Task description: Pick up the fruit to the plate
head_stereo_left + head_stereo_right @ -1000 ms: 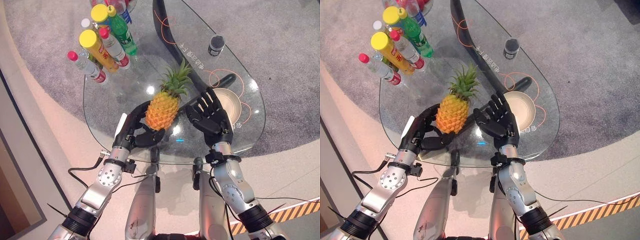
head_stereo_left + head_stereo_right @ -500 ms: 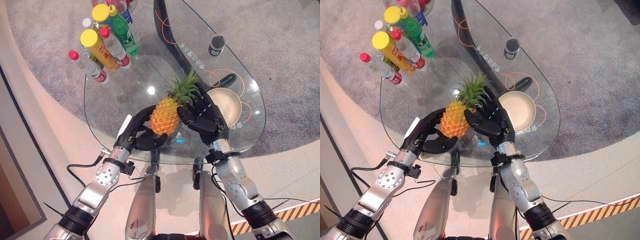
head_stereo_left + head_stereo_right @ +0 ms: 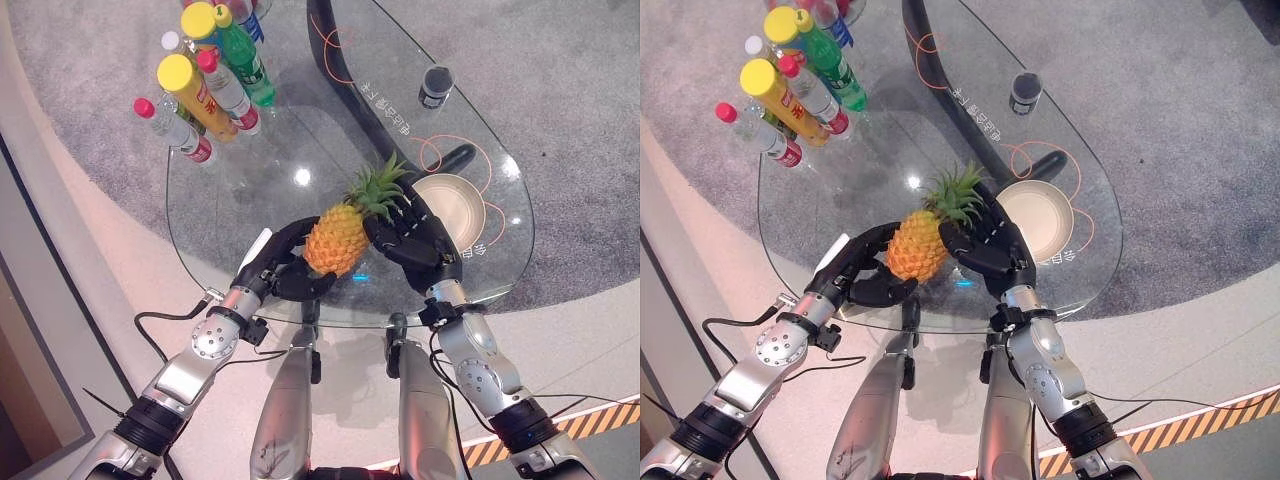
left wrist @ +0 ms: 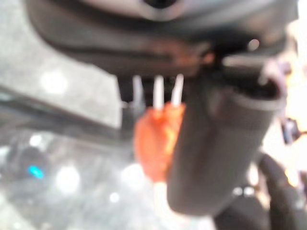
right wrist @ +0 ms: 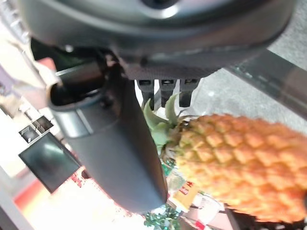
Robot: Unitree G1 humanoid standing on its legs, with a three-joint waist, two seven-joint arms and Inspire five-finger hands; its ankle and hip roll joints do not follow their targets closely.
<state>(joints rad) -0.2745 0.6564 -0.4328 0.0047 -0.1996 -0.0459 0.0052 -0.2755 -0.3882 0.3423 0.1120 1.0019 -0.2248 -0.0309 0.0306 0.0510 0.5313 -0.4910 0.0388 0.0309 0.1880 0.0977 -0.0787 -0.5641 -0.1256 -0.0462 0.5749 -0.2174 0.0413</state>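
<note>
Pineapple is cradled between my two hands above the glass table, body toward my left, green crown tilted up toward my right and away from me. My left hand has fingers and thumb curled round the fruit's lower end. My right hand is against the crown end, fingers fairly straight, pressing rather than wrapping. Plate lies just beyond my right hand, on the right side, so the right hand is the nearer one and the carry goes right along the fruit's long axis. Plate looks empty. Bottles stand clustered at the far left, a small dark jar at the far right.
</note>
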